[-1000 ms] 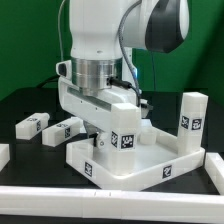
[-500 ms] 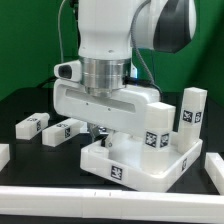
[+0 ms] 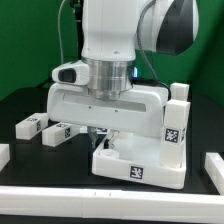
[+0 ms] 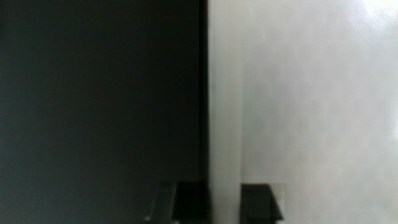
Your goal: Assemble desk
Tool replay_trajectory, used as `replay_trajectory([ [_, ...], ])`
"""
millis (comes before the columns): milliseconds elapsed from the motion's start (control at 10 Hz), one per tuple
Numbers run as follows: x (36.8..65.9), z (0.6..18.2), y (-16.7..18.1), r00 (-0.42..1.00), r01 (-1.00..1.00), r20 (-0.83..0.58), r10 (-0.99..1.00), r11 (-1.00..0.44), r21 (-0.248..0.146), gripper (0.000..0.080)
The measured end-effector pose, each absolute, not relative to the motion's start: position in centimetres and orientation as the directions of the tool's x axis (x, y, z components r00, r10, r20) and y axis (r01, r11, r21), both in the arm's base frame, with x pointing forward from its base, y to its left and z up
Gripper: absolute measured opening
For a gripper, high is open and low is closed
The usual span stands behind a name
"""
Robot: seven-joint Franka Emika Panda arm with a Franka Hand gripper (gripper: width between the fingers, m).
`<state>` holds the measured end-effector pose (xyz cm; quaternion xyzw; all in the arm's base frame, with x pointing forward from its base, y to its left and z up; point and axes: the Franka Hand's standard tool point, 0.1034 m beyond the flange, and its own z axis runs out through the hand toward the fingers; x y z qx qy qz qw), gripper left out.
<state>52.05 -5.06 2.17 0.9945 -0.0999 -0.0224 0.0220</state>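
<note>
The white desk top (image 3: 140,165), a rimmed tray with tags on its side, lies on the black table below the arm. Two white legs stand upright at its corners on the exterior view's right. My gripper (image 3: 104,138) reaches down at the top's near-left rim. In the wrist view my gripper (image 4: 224,203) straddles the rim of the desk top (image 4: 302,100), one dark fingertip (image 4: 187,203) on each side, shut on it. Two loose legs (image 3: 32,124) (image 3: 60,131) lie on the table at the exterior view's left.
A white bar (image 3: 90,193) runs along the front of the table. White pieces show at the far left edge (image 3: 3,153) and at the right (image 3: 212,166). Cables hang behind the arm.
The hand has turned and carried the desk top round with it. The top now shows a narrower side, and its near upright leg has swung to the right, away from the middle.
</note>
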Motion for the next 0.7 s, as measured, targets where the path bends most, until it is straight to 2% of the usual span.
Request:
replay_trajectory([
  [700,53.4,1.6,-3.5,0.985,0.17,-0.05,0.168,-0.984,0.059,0.0067],
])
